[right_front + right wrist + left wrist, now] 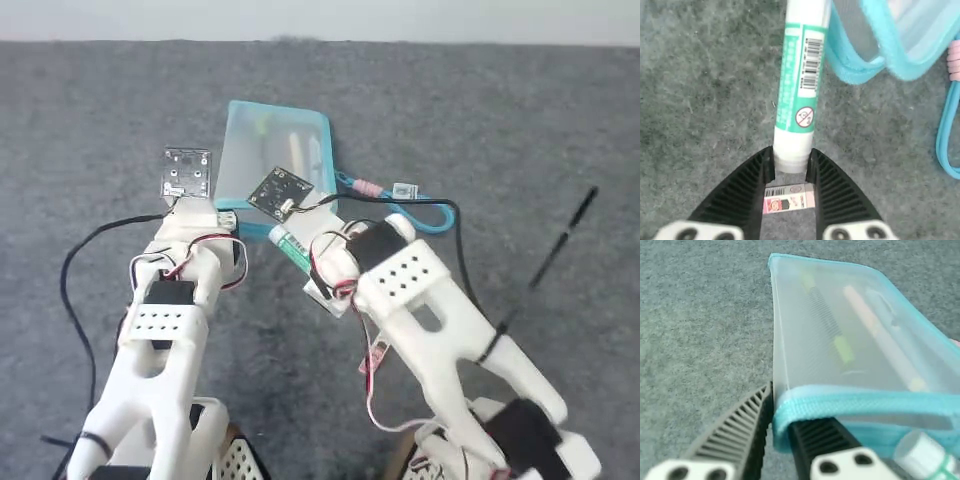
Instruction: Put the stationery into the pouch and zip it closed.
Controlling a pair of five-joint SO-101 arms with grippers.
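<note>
The right end effector (790, 161) is clamped on one end of a white tube with a green label (801, 75). The tube's long axis runs straight out from the jaws, and its free end points at the mouth of a translucent pale-blue pouch with teal trim (270, 150), stopping just beside the teal rim. The pouch lies toward the far edge of the grey felt surface (100, 110), with its mouth facing the arms. The left end effector (779, 412) is closed on the pouch — the teal rim is pinched between its fingers at one corner of the mouth.

Through the pouch wall show a green-and-black pen (827, 325) and a pale pink pencil (880, 340), both lying along the pouch's length. A teal cord (941, 135) with pink beads (954, 55) trails from the pouch's side. A slim black cable-tie tail sticks out diagonally from the right arm, toward the right edge. A small printed label (790, 197) lies on the surface beneath the right jaws.
</note>
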